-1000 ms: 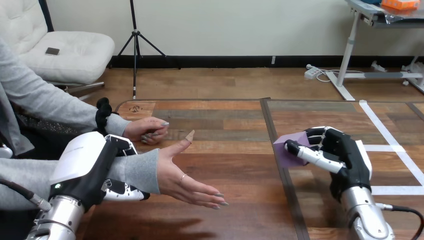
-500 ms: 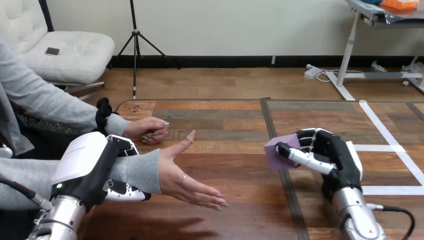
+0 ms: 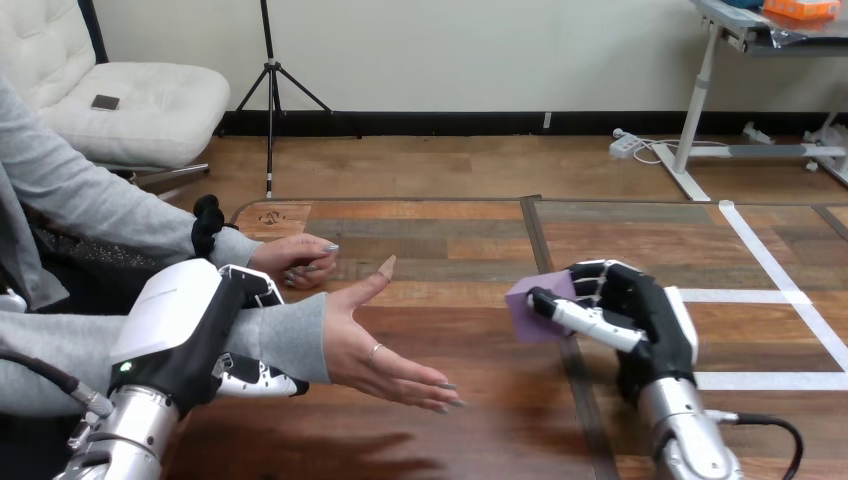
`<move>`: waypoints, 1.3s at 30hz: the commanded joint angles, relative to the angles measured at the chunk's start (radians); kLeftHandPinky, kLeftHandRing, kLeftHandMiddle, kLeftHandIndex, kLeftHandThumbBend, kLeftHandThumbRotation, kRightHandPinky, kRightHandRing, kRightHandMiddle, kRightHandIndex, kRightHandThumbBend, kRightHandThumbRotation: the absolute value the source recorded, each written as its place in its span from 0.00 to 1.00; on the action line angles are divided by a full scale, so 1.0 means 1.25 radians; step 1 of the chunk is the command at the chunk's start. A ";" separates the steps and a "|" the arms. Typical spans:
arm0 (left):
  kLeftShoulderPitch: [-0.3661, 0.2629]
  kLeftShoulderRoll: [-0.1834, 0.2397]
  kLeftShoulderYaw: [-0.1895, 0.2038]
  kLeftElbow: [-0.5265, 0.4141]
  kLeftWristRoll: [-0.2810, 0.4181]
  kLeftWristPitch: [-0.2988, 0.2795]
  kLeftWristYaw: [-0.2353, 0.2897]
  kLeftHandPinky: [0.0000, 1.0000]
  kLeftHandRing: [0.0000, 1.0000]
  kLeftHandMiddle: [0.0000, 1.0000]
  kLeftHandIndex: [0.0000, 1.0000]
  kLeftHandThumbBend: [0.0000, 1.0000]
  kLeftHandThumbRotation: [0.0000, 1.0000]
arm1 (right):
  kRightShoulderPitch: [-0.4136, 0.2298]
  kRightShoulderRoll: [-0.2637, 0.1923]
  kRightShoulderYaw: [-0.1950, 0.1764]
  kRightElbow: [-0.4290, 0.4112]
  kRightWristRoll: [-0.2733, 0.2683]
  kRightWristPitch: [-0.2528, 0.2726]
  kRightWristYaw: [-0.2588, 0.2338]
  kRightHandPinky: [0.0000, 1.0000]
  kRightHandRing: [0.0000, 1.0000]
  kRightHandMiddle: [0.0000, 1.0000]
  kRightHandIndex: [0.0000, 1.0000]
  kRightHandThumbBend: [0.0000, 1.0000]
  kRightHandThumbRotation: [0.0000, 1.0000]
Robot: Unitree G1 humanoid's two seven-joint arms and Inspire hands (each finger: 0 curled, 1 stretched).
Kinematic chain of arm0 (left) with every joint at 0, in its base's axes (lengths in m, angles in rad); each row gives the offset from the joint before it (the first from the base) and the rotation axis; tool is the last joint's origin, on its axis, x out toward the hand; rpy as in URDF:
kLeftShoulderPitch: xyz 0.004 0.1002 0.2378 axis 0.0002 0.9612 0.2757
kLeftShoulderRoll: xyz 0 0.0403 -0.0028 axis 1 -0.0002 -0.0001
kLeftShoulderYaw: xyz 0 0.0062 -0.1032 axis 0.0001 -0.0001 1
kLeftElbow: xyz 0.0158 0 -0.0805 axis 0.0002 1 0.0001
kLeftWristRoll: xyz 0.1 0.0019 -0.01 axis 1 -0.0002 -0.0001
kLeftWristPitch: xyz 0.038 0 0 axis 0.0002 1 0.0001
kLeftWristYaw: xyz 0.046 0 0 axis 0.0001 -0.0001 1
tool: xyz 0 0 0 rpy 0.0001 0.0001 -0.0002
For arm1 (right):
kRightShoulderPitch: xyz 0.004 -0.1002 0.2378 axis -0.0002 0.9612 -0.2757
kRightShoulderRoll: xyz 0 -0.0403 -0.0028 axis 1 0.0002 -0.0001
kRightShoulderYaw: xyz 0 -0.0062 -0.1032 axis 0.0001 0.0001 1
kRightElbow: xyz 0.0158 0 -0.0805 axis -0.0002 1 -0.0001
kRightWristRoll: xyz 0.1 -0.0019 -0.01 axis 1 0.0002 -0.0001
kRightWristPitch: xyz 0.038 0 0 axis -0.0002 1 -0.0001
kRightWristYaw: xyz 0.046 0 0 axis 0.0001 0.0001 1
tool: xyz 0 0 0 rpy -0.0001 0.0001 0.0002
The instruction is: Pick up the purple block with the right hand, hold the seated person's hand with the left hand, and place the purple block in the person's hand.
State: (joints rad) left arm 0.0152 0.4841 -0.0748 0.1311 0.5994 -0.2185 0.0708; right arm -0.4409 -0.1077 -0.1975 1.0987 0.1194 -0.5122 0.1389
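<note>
Over the table (image 3: 450, 240), one purple block (image 3: 527, 306) gripped by right hand (image 3: 645, 320), left hand (image 3: 185, 330) clasping the person's wrist (image 3: 290, 338)

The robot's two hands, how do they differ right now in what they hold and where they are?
The left hand is curled round the person's sleeved wrist; the right hand pinches the purple block. The left hand is at the view's left; the right hand is to the right of the person's open hand, apart from it. Both are shut on something.

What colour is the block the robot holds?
Purple: the block in the right hand, best in the head view.
</note>
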 commanded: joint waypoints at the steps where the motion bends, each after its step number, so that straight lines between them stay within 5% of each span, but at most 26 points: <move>1: -0.156 -0.061 -0.032 -0.036 -0.026 -0.038 0.017 0.23 0.29 0.34 0.35 0.80 0.00 | -0.080 0.019 0.013 -0.069 -0.002 -0.027 0.003 0.31 0.36 0.40 0.39 0.96 0.00; 12: -0.177 -0.082 -0.036 -0.009 -0.029 -0.054 0.032 0.22 0.28 0.34 0.34 0.79 0.00 | -0.075 0.049 0.018 -0.076 0.004 -0.040 0.015 0.32 0.36 0.40 0.39 0.96 0.00; 39: -0.211 -0.120 -0.049 0.022 -0.027 -0.051 0.034 0.22 0.28 0.33 0.34 0.76 0.00 | -0.040 0.130 0.042 -0.138 0.001 -0.002 -0.025 0.32 0.36 0.40 0.40 0.97 0.00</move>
State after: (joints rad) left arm -0.0893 0.4078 -0.1009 0.1997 0.6014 -0.2186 0.0746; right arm -0.4377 0.0326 -0.1585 1.0110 0.1189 -0.5066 0.1108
